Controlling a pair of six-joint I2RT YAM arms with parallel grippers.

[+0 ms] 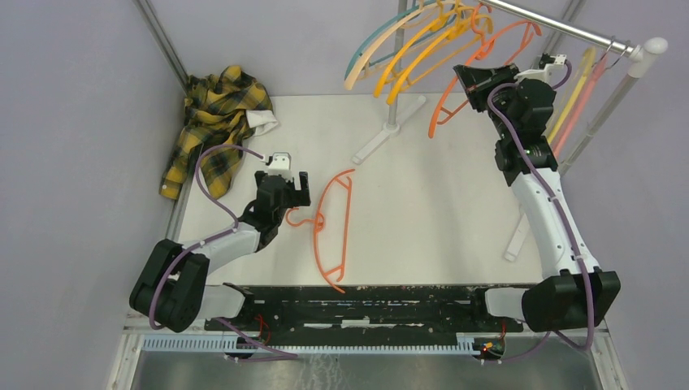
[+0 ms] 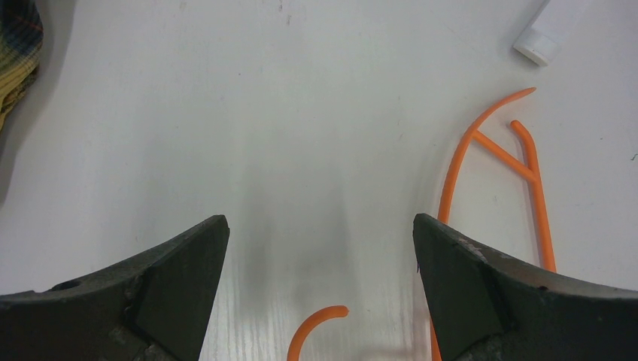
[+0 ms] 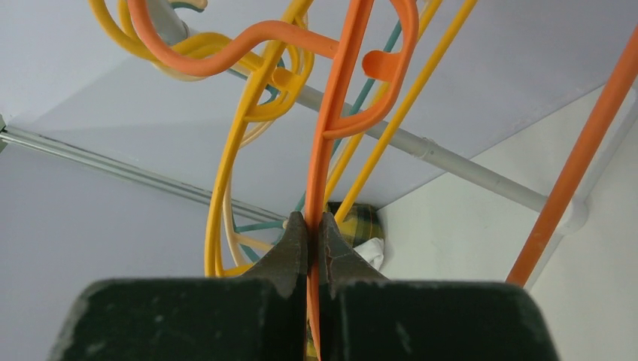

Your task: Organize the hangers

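The left tool (image 2: 320,226) is held open over the tabletop (image 1: 447,211), the loose hanger (image 1: 347,231) laid just right of it (hook nearest, length running near-to-far); the right tool (image 3: 314,226) is clamped on a raised hanger (image 3: 328,135).

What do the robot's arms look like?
The left arm and right arm match: smooth white shells between chunky black joints, with a thin purple cable looping along each. A small white box sits by each wrist. Their jaws are dark, wedge-shaped and a bit scuffed.
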